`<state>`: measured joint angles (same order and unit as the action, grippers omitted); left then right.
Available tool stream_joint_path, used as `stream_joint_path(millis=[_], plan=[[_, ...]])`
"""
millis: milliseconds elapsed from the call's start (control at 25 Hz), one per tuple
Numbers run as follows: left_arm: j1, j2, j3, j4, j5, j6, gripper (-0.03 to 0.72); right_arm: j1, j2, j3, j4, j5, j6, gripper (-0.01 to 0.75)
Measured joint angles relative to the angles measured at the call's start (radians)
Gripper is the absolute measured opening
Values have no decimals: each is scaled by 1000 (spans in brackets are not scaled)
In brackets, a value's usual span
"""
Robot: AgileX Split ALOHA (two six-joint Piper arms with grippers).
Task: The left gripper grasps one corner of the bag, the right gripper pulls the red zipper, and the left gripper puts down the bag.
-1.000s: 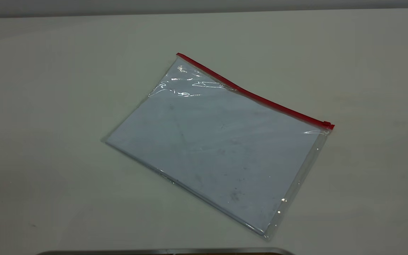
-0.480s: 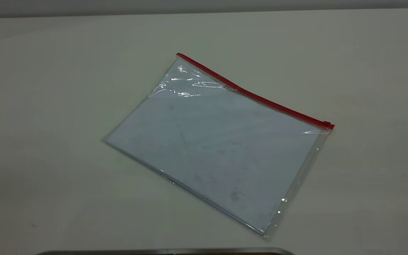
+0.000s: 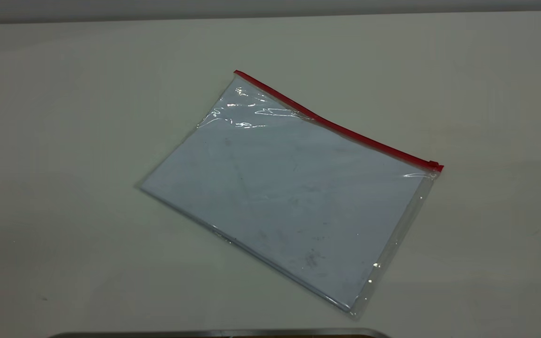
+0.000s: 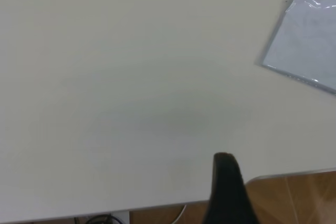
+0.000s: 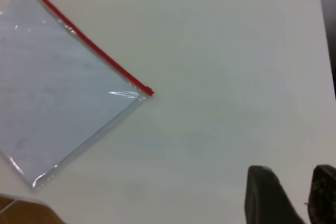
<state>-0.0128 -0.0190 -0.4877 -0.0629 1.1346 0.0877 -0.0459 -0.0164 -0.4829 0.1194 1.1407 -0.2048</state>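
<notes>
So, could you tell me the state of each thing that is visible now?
bag: flat on the table, untouched
red zipper: slider at the right end
left gripper: away from the bag
right gripper: fingers apart, holding nothing

bag – clear, pale bluish-white paper | zipper – red | table – off-white

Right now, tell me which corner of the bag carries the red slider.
The right-hand corner of the bag, where the red zipper ends in the slider; the strip's far end has none.
</notes>
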Motion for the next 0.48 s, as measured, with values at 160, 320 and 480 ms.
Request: stream_joint_path(millis=[160, 320, 480], plan=[[0, 0, 0, 0, 1, 0, 577, 0, 0, 0, -56, -3, 81, 240], [0, 0, 0, 0, 1, -1, 577, 0, 0, 0, -80, -3, 117, 240], [0, 0, 0, 0, 1, -1, 577, 0, 0, 0, -80, -4, 126, 240]])
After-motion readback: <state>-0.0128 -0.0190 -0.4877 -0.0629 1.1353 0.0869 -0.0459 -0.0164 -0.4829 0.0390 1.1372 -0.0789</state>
